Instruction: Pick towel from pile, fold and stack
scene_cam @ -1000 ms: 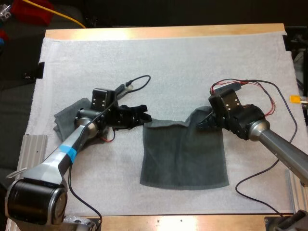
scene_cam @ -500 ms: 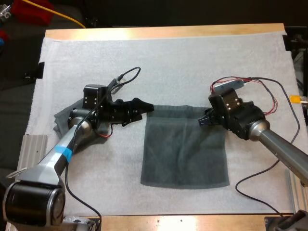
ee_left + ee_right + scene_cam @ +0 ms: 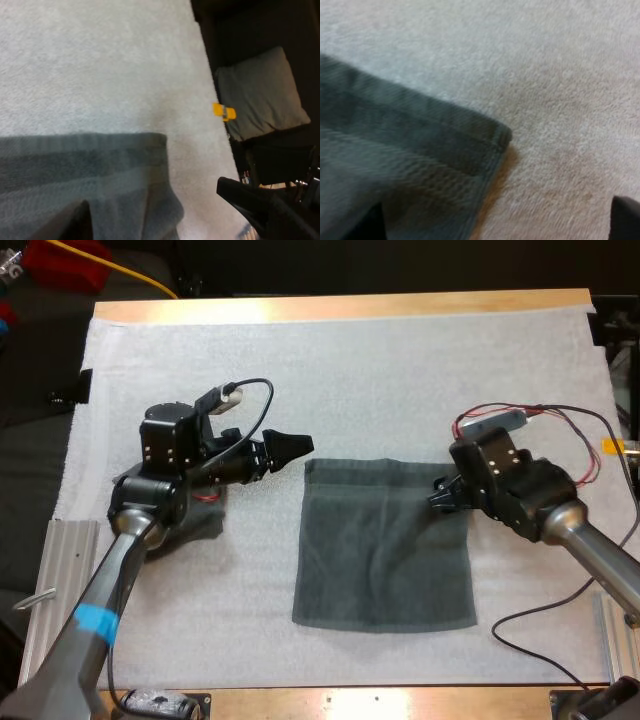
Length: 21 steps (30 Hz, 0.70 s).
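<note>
A dark grey-green towel [image 3: 385,545] lies spread flat as one square in the middle of the white mat [image 3: 400,370]. My left gripper [image 3: 288,447] hovers just left of the towel's far left corner [image 3: 150,142], fingers apart and holding nothing. My right gripper [image 3: 443,494] is at the towel's far right corner [image 3: 495,135], also open, with the corner lying flat below its fingers [image 3: 626,212]. A second, crumpled towel [image 3: 200,527] lies on the mat under my left arm, mostly hidden by it.
A metal rail [image 3: 68,552] runs along the table's left front edge. A red object [image 3: 65,262] and a yellow cable [image 3: 140,278] lie beyond the far left corner. Bare mat stretches across the far half.
Both grippers opened and let go of the towel's far corners. The far edge dropped flat. My left arm drew back to the left and my right arm moved right.
</note>
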Available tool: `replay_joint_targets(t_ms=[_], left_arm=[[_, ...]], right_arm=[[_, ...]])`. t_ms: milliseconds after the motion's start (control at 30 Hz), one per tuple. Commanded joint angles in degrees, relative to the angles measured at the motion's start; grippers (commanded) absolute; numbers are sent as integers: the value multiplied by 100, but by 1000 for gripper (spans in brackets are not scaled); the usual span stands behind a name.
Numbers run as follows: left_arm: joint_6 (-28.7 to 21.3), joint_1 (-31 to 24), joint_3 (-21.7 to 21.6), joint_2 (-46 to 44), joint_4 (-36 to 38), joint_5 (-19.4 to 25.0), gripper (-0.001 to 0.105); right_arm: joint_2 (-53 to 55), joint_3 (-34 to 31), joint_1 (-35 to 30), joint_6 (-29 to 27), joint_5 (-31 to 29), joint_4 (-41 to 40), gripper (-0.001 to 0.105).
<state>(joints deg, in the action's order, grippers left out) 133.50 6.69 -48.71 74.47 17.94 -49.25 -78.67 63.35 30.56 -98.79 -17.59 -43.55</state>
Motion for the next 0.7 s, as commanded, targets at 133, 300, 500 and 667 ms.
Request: replay_joint_targets(t_ms=[133, 300, 500, 667], left_arm=[[-420, 25, -27, -624, 655, 12, 69], [-785, 93, -27, -1388, 1392, 165, 69], [-1191, 365, -27, -2301, 2380, 861, 69], [-1454, 697, -27, -2875, 3262, 1394, 69]], right_arm=[[528, 4, -39, 216, 624, -491, 85], [1028, 4, -39, 401, 852, -895, 85], [1567, 4, -27, 502, 945, -1427, 85], [2048, 4, -27, 545, 1377, -1859, 85]])
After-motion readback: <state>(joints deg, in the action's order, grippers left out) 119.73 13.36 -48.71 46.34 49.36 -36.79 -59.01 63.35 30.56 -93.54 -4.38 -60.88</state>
